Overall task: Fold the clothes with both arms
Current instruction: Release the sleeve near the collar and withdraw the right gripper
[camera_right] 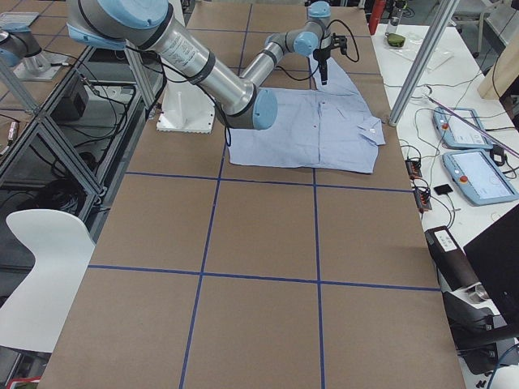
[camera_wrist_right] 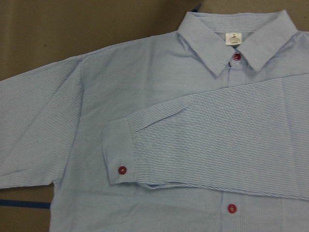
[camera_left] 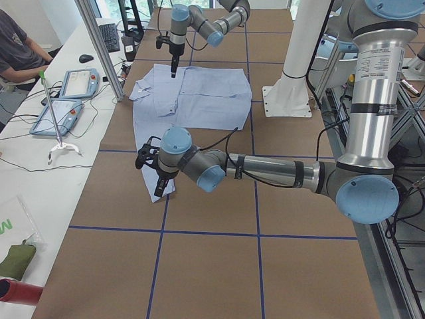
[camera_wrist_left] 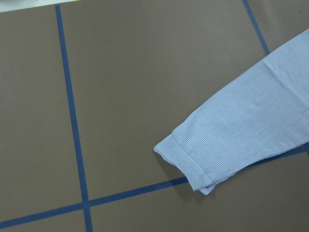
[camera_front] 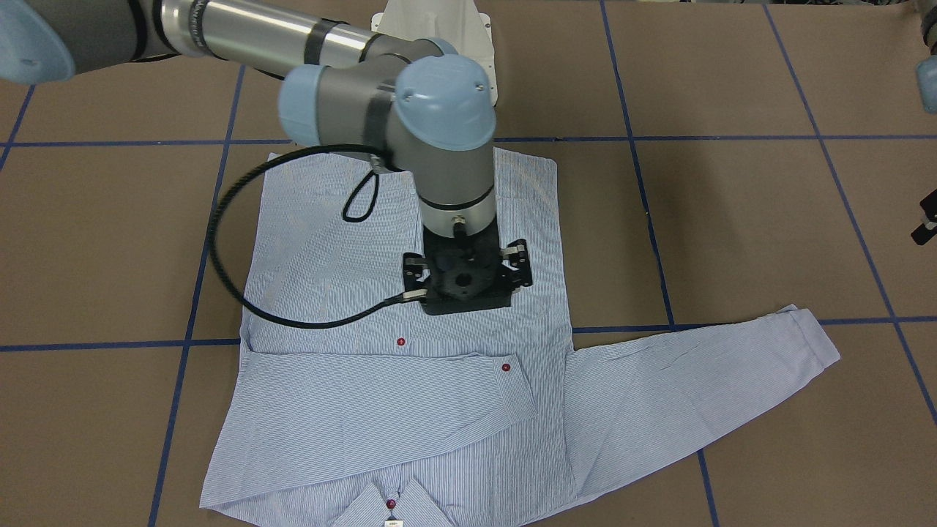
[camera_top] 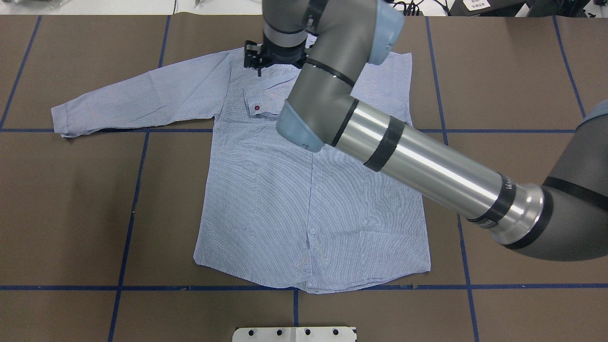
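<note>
The striped shirt (camera_top: 304,199) lies flat and face up on the brown table, collar (camera_wrist_right: 231,41) away from the robot. One sleeve is folded across the chest, its red-buttoned cuff (camera_front: 506,367) resting on the front. The other sleeve (camera_top: 142,102) stretches straight out to the robot's left. My right gripper (camera_front: 466,282) hovers above the upper chest, pointing down, open and holding nothing. My left gripper (camera_left: 159,189) hangs over the outstretched sleeve's cuff (camera_wrist_left: 193,164). I cannot tell whether it is open or shut.
Blue tape lines (camera_top: 137,199) grid the table. The white pedestal base (camera_top: 294,334) stands at the robot's edge. A black cable (camera_front: 219,249) loops from the right wrist over the shirt. A side table holds teach pendants (camera_left: 66,83), and a person (camera_left: 16,46) sits beside it.
</note>
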Robot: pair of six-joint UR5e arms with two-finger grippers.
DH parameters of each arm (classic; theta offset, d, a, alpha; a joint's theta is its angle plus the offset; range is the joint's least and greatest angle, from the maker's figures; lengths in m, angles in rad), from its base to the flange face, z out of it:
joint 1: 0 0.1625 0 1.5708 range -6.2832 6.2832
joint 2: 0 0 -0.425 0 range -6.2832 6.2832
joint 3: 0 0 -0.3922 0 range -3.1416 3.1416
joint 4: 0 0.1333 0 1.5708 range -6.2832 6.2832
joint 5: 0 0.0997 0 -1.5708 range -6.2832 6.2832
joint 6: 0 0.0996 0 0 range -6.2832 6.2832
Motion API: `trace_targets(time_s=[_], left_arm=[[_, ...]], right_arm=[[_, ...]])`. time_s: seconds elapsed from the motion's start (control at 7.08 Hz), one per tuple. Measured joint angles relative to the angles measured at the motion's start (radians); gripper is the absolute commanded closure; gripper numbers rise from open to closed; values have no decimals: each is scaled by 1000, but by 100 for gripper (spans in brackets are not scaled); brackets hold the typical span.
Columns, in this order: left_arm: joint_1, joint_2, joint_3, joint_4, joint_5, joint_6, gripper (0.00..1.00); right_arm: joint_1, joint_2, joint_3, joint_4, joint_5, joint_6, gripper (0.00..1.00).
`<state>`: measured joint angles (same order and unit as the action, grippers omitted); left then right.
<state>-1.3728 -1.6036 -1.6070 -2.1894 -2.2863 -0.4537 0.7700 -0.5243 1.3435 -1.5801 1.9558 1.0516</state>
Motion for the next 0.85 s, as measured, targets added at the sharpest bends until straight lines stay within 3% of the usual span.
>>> trace_targets(time_s=[0.42, 0.57, 0.85], left_arm=[[110, -2, 62, -149, 165, -217, 0], [135, -6, 82, -175, 207, -263, 0], [175, -20, 109, -193, 262, -316, 0]], right_arm=[[207, -318, 404, -288, 95, -366, 0], [281, -413, 484, -325, 148, -487, 0], [392, -548, 554, -344, 234, -661, 0]])
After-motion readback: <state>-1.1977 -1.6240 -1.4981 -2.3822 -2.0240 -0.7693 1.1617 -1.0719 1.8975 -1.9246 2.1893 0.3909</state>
